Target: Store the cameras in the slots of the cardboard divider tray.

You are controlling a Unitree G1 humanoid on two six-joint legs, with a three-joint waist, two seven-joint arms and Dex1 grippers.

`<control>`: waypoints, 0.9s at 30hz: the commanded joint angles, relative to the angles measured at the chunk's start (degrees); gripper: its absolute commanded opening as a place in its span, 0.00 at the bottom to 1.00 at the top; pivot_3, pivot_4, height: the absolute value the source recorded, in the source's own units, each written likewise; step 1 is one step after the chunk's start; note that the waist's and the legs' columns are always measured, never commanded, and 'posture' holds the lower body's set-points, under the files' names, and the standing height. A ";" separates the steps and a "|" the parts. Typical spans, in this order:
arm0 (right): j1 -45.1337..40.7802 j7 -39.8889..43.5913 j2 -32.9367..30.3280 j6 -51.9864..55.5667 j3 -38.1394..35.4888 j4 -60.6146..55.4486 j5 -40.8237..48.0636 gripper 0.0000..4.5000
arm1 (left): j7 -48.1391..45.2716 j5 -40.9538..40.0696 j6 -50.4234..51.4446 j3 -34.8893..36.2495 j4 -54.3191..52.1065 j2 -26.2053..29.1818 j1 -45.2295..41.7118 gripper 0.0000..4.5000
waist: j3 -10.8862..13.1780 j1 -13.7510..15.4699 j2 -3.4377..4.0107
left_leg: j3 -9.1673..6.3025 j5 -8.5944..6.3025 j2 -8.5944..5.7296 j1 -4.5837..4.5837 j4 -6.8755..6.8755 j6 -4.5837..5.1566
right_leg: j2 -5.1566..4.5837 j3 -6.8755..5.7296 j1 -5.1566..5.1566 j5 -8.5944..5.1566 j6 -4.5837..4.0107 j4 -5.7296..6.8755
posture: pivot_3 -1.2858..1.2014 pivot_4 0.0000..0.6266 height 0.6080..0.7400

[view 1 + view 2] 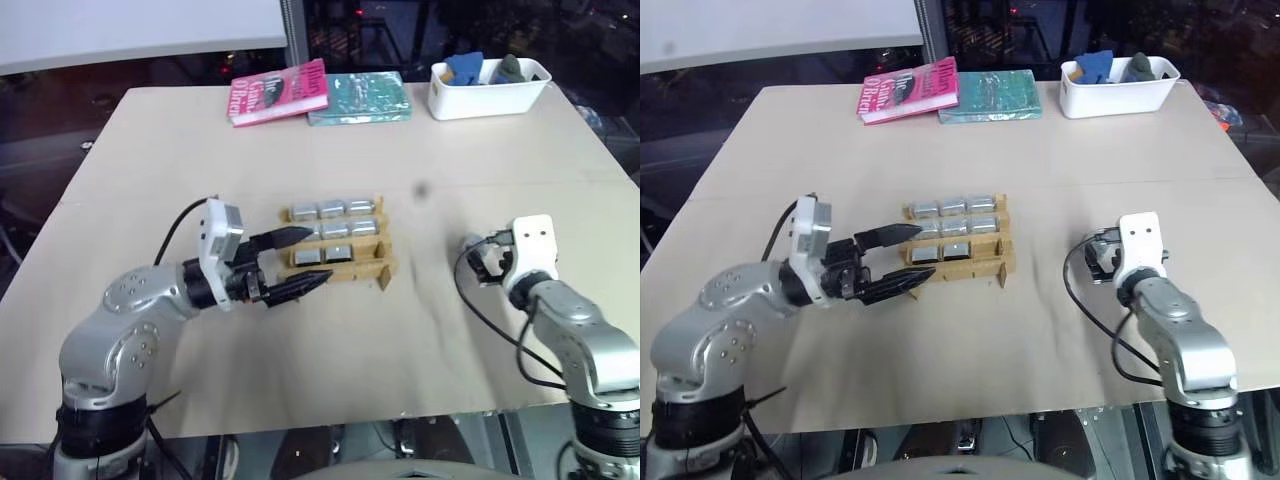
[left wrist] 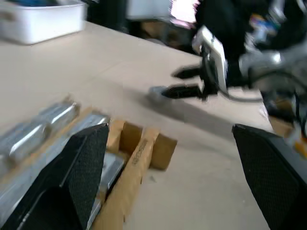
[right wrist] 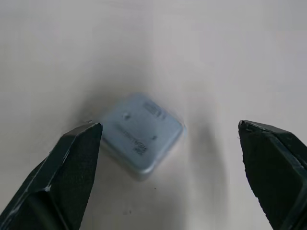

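Camera (image 3: 140, 132) lying flat, label print unreadable, right gripper (image 3: 170, 143) jaws apart, left gripper (image 1: 290, 262) jaws apart.

The pink book (image 1: 279, 93) bears large white lettering and the loose camera (image 3: 141, 132) small print, the latter unreadable.

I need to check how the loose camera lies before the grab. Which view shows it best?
The right wrist view: the loose camera lies flat on the table, centred ahead of the open right claw. In the left wrist view it shows small and blurred.
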 commanded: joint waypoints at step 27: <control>-2.88 -9.87 16.83 2.49 -2.67 1.19 -11.49 0.56 | 5.13 -3.99 -5.03 -1.67 -3.46 3.11 2.84 0.97 | -0.03 0.05 0.10 | 0.02 0.00 -0.07 0.09 -0.10 0.00 | 0.32 0.04 0.01 0.00 -0.01 -0.02 | 0.52 0.24 1.00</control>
